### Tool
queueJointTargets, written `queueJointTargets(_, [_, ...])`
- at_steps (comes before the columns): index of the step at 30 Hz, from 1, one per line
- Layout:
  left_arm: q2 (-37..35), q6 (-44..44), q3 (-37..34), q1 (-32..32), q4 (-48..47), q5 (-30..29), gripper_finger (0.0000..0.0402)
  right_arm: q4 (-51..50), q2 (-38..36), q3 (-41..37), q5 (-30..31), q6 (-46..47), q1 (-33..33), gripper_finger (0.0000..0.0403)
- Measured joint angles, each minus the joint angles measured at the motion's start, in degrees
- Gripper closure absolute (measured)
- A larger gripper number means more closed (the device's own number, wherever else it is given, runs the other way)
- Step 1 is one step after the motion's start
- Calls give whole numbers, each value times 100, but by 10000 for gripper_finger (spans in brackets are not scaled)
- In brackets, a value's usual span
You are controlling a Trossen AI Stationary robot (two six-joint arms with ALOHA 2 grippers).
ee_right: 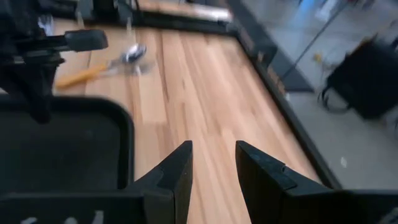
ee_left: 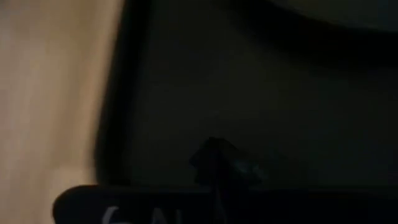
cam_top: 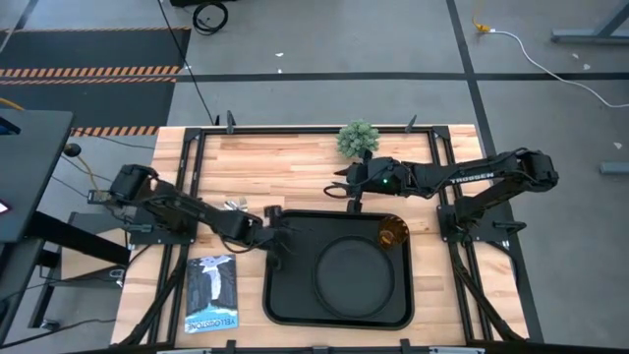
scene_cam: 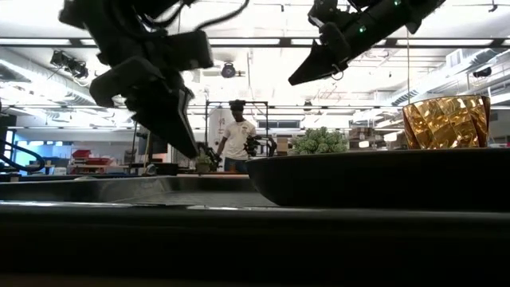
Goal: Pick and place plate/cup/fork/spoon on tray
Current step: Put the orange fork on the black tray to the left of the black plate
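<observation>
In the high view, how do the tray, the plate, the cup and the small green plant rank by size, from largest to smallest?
1. tray
2. plate, clearly smaller, lying inside the tray
3. green plant
4. cup, slightly smaller than the plant

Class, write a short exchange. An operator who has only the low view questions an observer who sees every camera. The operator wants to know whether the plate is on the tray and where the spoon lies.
Operator: From table height I see the cup above a dark rim. Is the plate on the tray?
Observer: Yes. From above, the plate lies flat in the middle of the tray.
Operator: I can't find the spoon at all. Where is it?
Observer: The right wrist view shows the spoon lying on the wooden table, outside the tray.
</observation>
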Motion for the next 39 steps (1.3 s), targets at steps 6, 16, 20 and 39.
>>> queueJointTargets(6, [-639,-308,-2,-55,-708,-929,389,1841,4,-672,-16,-505,-143,275])
queueJointTargets(16, [-825,-2480,0,-49,-1595,-1994,388,2064,4,-835,-461,-555,-87,275])
queueJointTargets(20, [-823,-3878,0,-143,-2220,-2241,388,2059,4,-835,-504,-485,77,275])
queueJointTargets(39, [-275,-7772,-90,666,-3511,-264,345,1859,4,-844,-505,-485,1063,275])
